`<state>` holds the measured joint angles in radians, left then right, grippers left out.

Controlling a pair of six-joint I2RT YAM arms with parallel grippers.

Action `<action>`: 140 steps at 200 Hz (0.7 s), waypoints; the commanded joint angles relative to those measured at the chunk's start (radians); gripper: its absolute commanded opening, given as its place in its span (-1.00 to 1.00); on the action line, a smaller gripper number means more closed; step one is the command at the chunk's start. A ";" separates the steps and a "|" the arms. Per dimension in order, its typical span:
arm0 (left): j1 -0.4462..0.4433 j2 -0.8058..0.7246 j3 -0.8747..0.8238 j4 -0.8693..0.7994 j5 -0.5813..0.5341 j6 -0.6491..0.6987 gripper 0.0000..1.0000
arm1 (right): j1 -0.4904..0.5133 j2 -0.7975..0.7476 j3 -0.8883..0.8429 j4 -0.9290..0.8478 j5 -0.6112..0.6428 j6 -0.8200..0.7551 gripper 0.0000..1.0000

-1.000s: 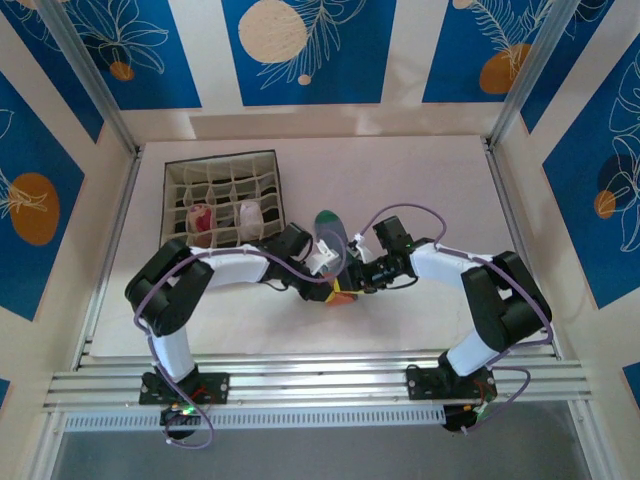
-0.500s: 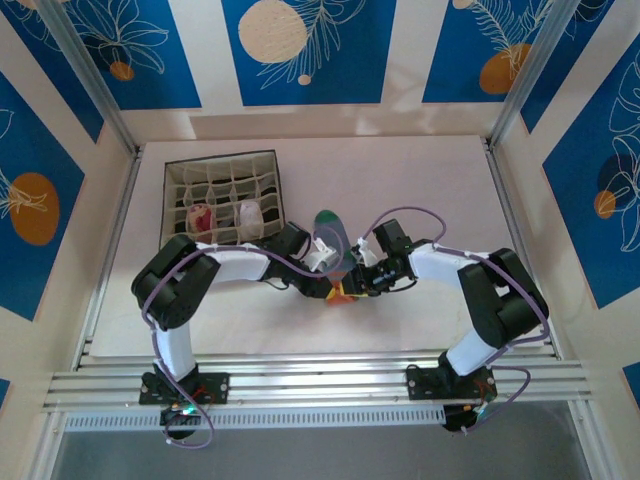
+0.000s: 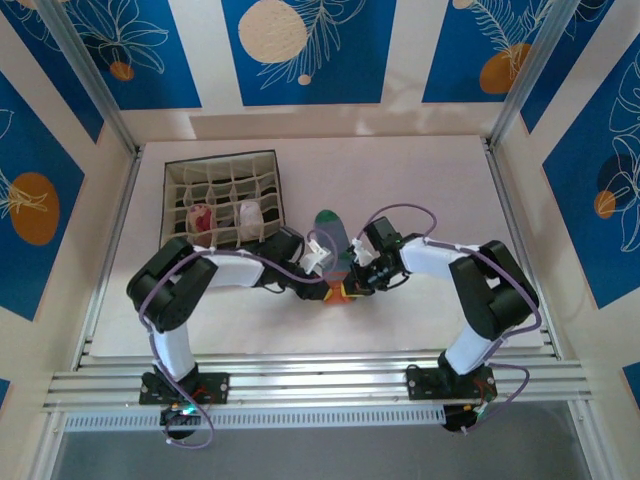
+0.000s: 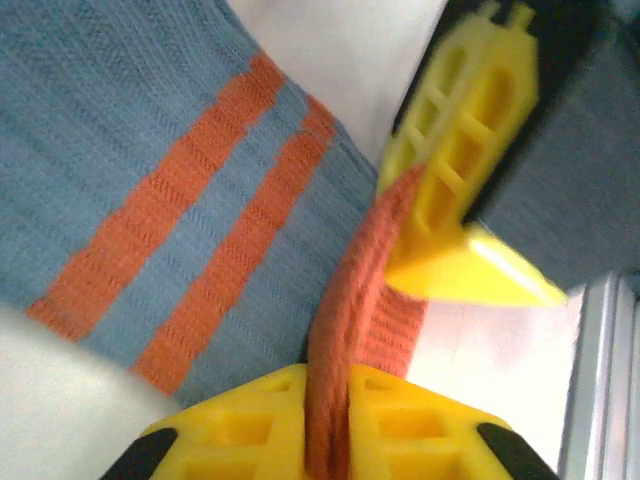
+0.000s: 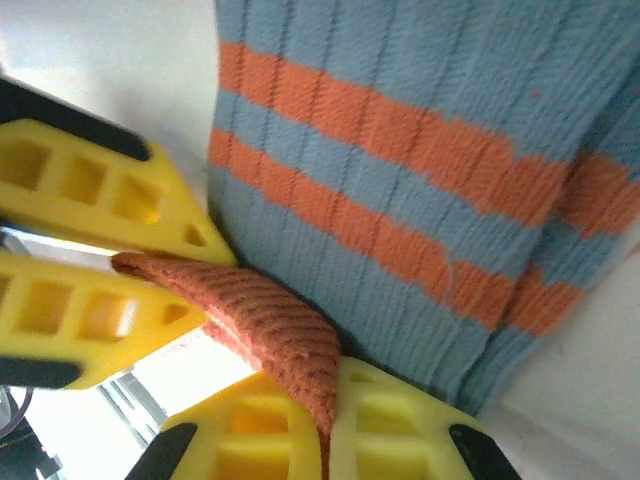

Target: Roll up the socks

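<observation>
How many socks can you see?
3. A grey-blue sock lies on the table. A rolled peach sock and a rolled white sock sit in separate compartments of the organizer box. Dark compartments might hide more.

Our left arm (image 3: 230, 268) and right arm (image 3: 428, 258) are white tubes with chunky black joints, purple cables (image 3: 400, 208) looping off them, plus bright yellow fingers (image 4: 225, 430) with square lattice cut-outs.
</observation>
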<state>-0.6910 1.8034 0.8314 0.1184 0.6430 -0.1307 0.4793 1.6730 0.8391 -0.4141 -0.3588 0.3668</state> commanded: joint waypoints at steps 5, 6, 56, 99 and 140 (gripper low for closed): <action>0.002 -0.130 -0.098 0.089 -0.098 0.137 -0.56 | -0.020 0.074 0.058 -0.154 0.074 0.006 -1.00; 0.001 -0.136 -0.102 0.092 -0.102 0.143 -0.56 | -0.020 0.075 0.060 -0.156 0.075 0.004 -1.00; -0.075 -0.331 -0.268 0.248 -0.250 0.453 -0.51 | -0.043 0.167 0.169 -0.299 0.035 -0.050 -1.00; -0.214 -0.313 -0.319 0.390 -0.393 0.751 -0.04 | -0.050 0.182 0.212 -0.352 0.032 -0.061 -1.00; -0.229 -0.214 -0.232 0.330 -0.405 0.847 -0.03 | -0.056 0.185 0.230 -0.381 0.037 -0.077 -1.00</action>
<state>-0.9115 1.5433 0.5491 0.4343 0.2752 0.5892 0.4324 1.8366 1.0542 -0.7235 -0.3576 0.3122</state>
